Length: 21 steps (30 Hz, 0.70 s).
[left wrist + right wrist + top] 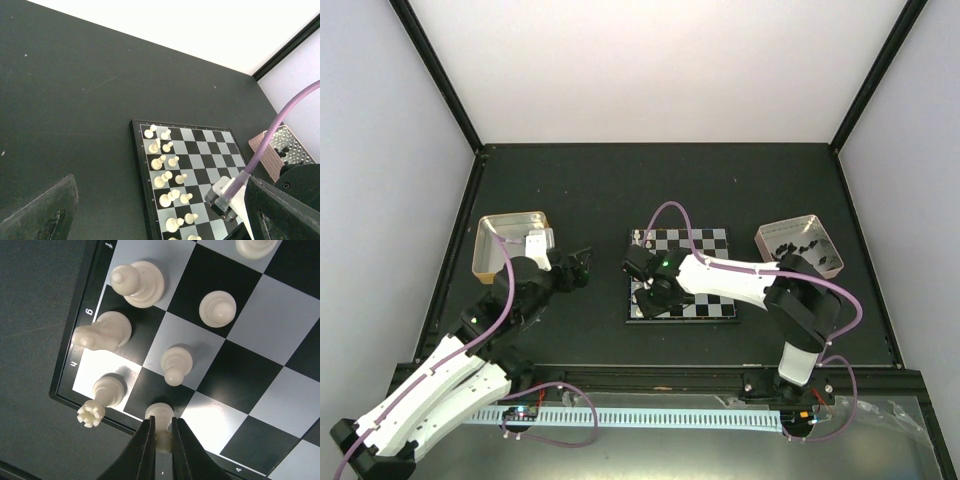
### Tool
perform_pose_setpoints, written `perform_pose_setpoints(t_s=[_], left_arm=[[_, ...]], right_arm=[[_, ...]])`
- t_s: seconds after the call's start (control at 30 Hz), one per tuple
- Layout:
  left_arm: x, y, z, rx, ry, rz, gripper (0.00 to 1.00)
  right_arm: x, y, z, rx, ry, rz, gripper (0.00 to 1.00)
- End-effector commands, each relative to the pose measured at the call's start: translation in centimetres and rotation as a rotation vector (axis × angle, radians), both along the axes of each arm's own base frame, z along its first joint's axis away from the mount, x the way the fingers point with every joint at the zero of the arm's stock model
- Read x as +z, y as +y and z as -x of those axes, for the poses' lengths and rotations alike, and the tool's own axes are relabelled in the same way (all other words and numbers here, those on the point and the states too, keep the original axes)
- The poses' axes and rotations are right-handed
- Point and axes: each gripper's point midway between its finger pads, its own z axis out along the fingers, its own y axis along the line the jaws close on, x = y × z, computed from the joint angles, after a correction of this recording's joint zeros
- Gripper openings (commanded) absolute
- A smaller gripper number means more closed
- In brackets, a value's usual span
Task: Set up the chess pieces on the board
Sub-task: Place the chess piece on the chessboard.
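At the left of the desk (570, 190) lies a gold tray (478, 250). Just right of it is the left hand (577, 267), its fingers spread wide with nothing between them. The chessboard (710, 242) lies mid-desk, with cream-white chess pieces (165, 175) standing in two rows along its left side. The right hand (161, 424) reaches over that side, its fingers pinched on the head of a white pawn (160, 411) on a black edge square, next to the corner rook (107, 390). At the far right, a pinkish tray (790, 222) holds black pieces (798, 247).
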Motion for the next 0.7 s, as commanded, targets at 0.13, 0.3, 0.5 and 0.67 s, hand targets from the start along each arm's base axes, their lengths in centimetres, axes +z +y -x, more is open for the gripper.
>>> perform_pose_setpoints(t_s=[0.13,0.3,0.5,0.67], left_arm=[[-0.1,0.5,-0.1,0.015,-0.002,-0.024,0.93],[0.0,0.6,-0.1,0.017,-0.001,-0.023,0.93],[0.2,0.6,-0.1,0.018,0.0,-0.023,0.93],[0.6,0.6,0.0,0.016,-0.001,-0.024,0.94]], right_arm=[[0.0,0.4,-0.5,-0.002,-0.025,0.014,0.12],[0.3,0.9,-0.5,-0.001,-0.018,-0.012,0.2],[2.0,1.7,-0.9,-0.02,-0.052,-0.086,0.22],[3.8,1.5,-1.3,-0.052,-0.097,-0.127,0.29]])
